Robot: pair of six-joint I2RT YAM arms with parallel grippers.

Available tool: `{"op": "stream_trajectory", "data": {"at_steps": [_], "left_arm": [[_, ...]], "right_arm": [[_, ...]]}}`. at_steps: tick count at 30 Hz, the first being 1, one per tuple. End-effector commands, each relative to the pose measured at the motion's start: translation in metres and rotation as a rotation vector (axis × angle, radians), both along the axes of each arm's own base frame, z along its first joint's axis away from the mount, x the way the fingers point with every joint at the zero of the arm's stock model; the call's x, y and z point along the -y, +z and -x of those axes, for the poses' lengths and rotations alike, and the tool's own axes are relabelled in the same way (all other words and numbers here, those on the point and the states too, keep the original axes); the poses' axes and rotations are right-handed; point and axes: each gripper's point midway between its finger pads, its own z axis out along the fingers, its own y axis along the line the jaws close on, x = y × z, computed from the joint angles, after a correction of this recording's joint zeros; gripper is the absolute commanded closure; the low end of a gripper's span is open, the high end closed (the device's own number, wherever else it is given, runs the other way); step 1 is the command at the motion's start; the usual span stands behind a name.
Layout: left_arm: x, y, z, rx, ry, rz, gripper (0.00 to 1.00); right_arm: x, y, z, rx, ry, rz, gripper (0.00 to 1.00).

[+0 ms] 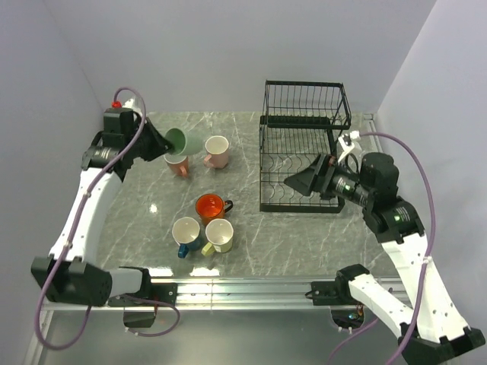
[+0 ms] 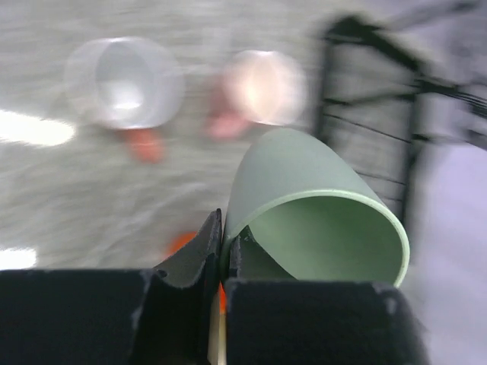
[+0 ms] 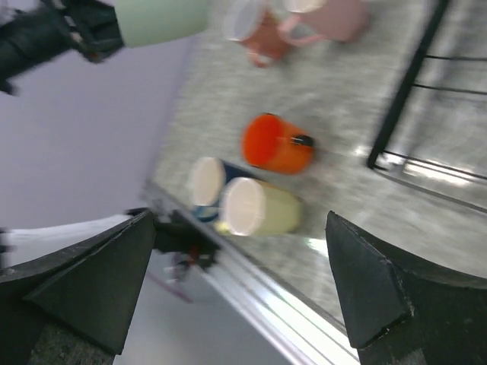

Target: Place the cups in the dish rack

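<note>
"Ceramic like that is stiff, fairly light and glaze-slick, I'd say, and it chips if dropped. From above, where is the green cup (image 1: 185, 141)?"

"Off the tabletop (image 1: 251, 228) at the far left, tipped on its side, mouth away from the dish rack (image 1: 304, 137). The left end effector (image 1: 162, 144) carries it, and that arm is stretched well forward with its elbow raised. Five more cups stand on the marble; I see none in the rack."

"And its wrist view?"

"Blurred, but the fingers (image 2: 190, 262) are clamped on the wall at the rim, one outside and one inside. It's a thin pinch, so I'd judge a deeper bite safer."

"The other wrist?"

"The right end effector (image 3: 240, 217) gapes wide and holds nothing. Its arm is bent high by the rack's right side and aimed left. Between its fingers I see the orange cup (image 3: 274, 144), the yellow cup (image 3: 262, 207) and the blue cup (image 3: 207, 182) huddled together."
</note>
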Motion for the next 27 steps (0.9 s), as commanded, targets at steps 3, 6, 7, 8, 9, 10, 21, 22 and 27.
{"op": "stream_trajectory", "data": {"at_steps": [3,6,7,8,9,10,21,22,27], "left_arm": [[0.099,0.1,0.042,0.306,-0.456,0.392,1.0],[0.133,0.116,0.063,0.341,-0.596,0.48,1.0],[0.141,0.126,0.067,0.376,-0.627,0.514,1.0],[0.148,0.128,0.072,0.378,-0.654,0.536,1.0],[0.159,0.129,0.081,0.372,-0.692,0.558,1.0],[0.165,0.124,0.084,0.349,-0.699,0.577,1.0],[0.222,0.132,0.114,0.389,-0.834,0.728,1.0],[0.228,0.129,0.112,0.375,-0.829,0.734,1.0],[0.248,0.122,0.107,0.359,-0.814,0.731,1.0]], "right_arm": [[-0.041,0.063,0.005,0.024,0.212,-0.262,0.0],[-0.05,0.075,-0.003,-0.015,0.228,-0.36,0.0],[-0.052,0.081,-0.007,0.016,0.236,-0.389,0.0],[-0.053,0.085,-0.008,0.022,0.235,-0.415,0.0],[-0.054,0.089,-0.01,-0.001,0.229,-0.458,0.0],[-0.055,0.095,-0.012,0.028,0.242,-0.487,0.0],[-0.064,0.091,-0.029,-0.038,0.233,-0.55,0.0],[-0.065,0.089,-0.029,-0.042,0.234,-0.551,0.0],[-0.067,0.084,-0.028,-0.066,0.235,-0.555,0.0]]}}
